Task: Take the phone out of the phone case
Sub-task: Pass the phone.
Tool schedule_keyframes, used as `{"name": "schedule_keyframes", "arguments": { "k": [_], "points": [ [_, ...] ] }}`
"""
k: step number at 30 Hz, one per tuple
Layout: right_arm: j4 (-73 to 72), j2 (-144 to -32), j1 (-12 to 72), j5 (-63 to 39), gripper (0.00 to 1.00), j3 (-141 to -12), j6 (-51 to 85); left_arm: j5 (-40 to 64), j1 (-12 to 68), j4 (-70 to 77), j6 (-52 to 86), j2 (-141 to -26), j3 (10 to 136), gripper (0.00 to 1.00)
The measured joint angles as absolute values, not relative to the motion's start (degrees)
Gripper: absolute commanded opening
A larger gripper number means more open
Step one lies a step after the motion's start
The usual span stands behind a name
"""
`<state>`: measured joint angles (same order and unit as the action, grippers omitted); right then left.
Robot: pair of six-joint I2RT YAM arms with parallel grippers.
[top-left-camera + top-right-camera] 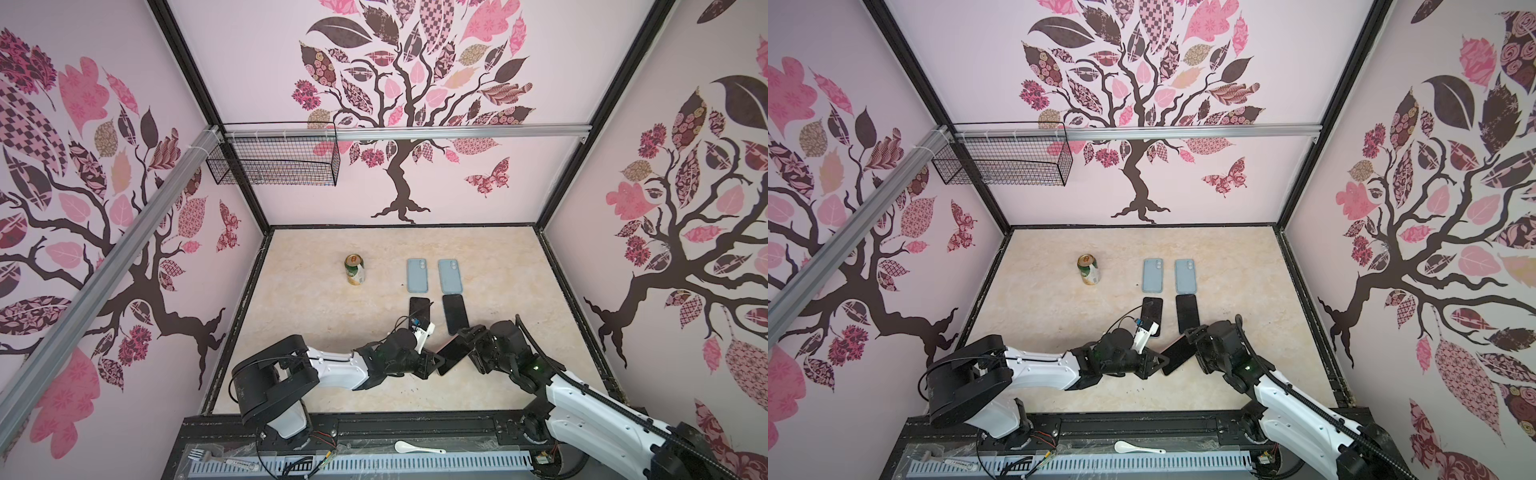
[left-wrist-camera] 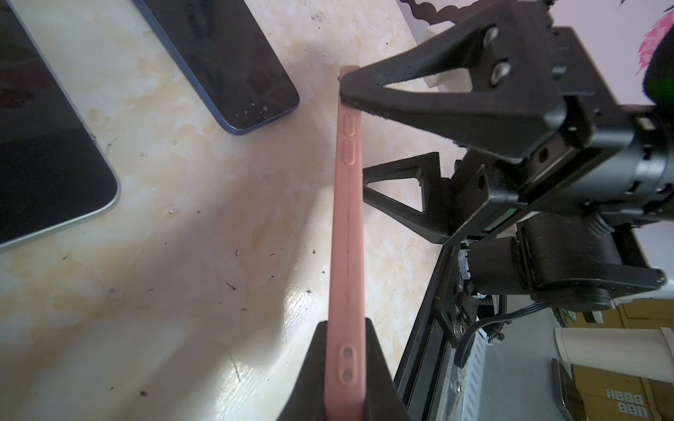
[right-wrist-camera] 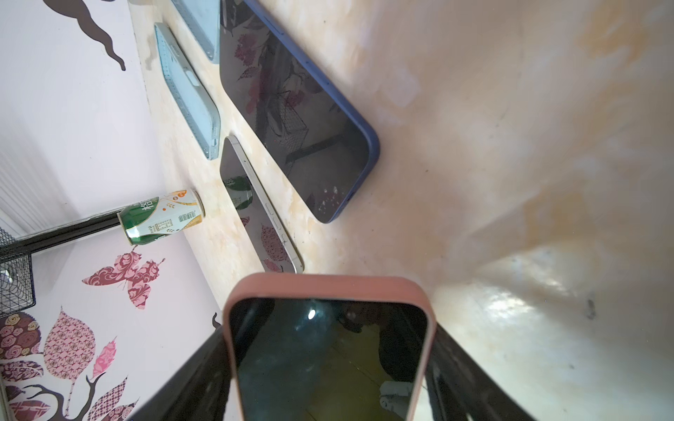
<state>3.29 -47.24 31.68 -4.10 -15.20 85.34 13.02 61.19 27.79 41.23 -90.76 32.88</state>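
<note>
Jaws on the left arm are clenched on the thin edge of the pink case (image 2: 346, 218), pinching it front to back. The right jaws stand wide and grip the same case across its width, one on each long side. Between the two arms the cased phone (image 3: 328, 357) hangs tilted near the front of the counter (image 1: 311, 332), and it looks lifted clear of the surface.

From where I stand, this one has not started to come out. The pink rim sits snug all round the end of the screen that I can see, with no corner peeled back. What is left, I would judge, is all of the real work: bend or push the rim off one corner, slide the phone free, and set both pieces down.

Further back lie two bare phones (image 1: 419, 309) (image 1: 455, 318), screens up and side by side. Just beyond them are two light blue cases (image 1: 417, 275) (image 1: 451, 276), open sides up. They look like empty shells, so it seems two pairs have been separated and the pink one is the third. A drinks can (image 1: 354, 270) stands well to the left, clear of the job.
</note>
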Motion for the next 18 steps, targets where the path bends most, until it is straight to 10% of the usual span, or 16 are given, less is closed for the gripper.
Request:
{"name": "schedule_keyframes", "arguments": {
  "k": [6,18],
  "points": [
    [3.8,-46.7,31.7,-3.4,0.99,-16.6,81.4,12.8,60.8,26.1,40.9,-88.3,32.8,0.0],
    [2.0,-38.6,31.7,2.9,0.99,-25.9,47.8,2.5,56.8,0.4,34.5,-69.0,34.8,0.0]
  ]
}}
